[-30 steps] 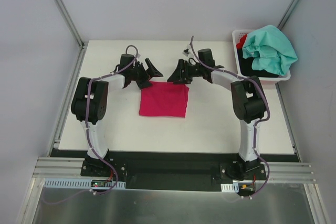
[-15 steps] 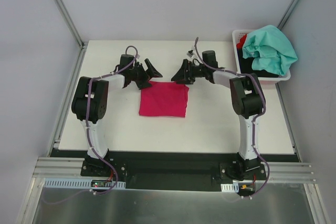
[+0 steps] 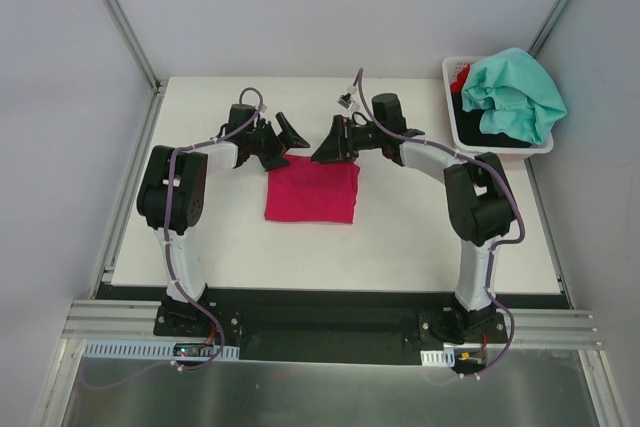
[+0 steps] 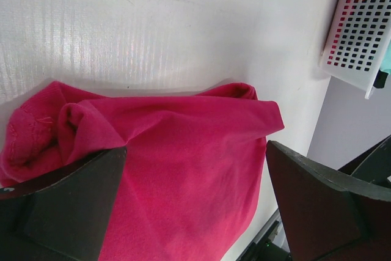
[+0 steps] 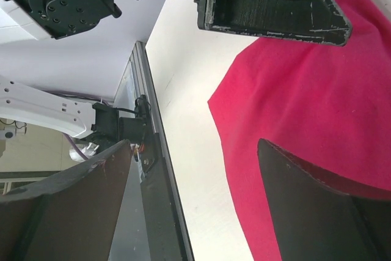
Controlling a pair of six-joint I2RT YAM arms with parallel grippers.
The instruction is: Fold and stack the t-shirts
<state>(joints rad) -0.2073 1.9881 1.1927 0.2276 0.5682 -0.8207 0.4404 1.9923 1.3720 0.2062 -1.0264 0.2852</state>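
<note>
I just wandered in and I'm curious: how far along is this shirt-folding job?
Done: the magenta-pink cloth t-shirt lies folded into a rectangle. In hand: the left tool and right tool hover open at its far edge, gripping nothing. Left: the teal-mint shirt, black shirt and red shirt sit bunched in the white plastic basket.

Magenta t-shirt [image 5: 305,102] beneath parted right tool [image 5: 194,145]
</note>
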